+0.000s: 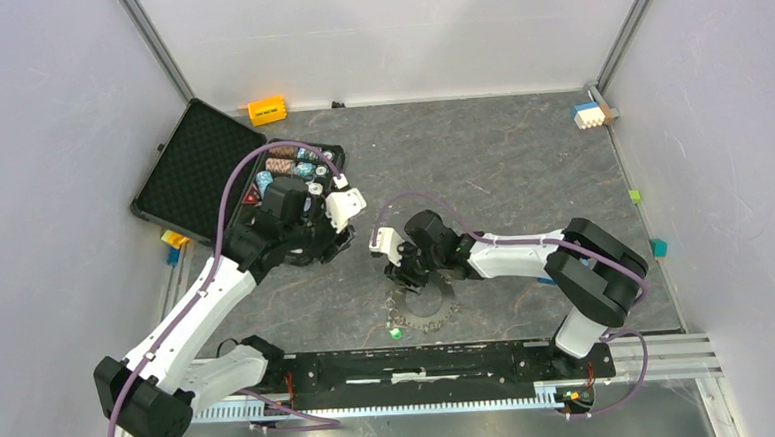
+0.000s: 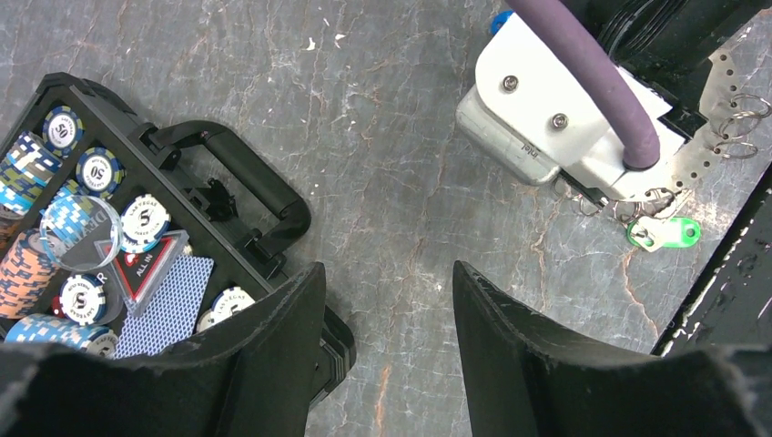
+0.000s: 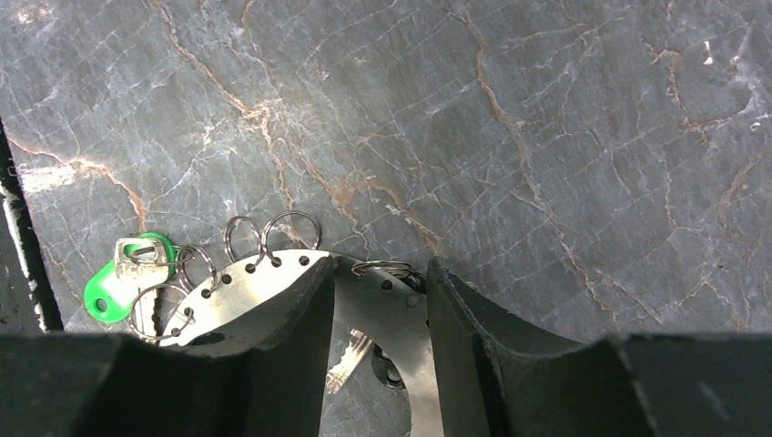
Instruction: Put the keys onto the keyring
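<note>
The keyring [image 3: 246, 287], a flat grey metal ring with holes and small wire rings, lies on the dark stone table near the front [image 1: 429, 313]. A green-headed key [image 3: 114, 287] hangs on one of its wire rings at its left end [image 1: 395, 331]. A silver key blade [image 3: 350, 364] and a black head [image 3: 387, 369] show under the ring's band. No blue key shows. My right gripper [image 3: 378, 273] is open and low, its jaws astride the ring's band. My left gripper [image 2: 387, 282] is open and empty above bare table, left of the ring [image 2: 719, 77] and the green key [image 2: 669, 234].
An open black case [image 1: 201, 168] with poker chips [image 2: 91, 173] and cards sits at back left, its edge just under my left finger. Toy blocks stand at the back wall [image 1: 267, 109] and the right [image 1: 588, 115]. The black base rail [image 1: 451, 360] runs just before the ring.
</note>
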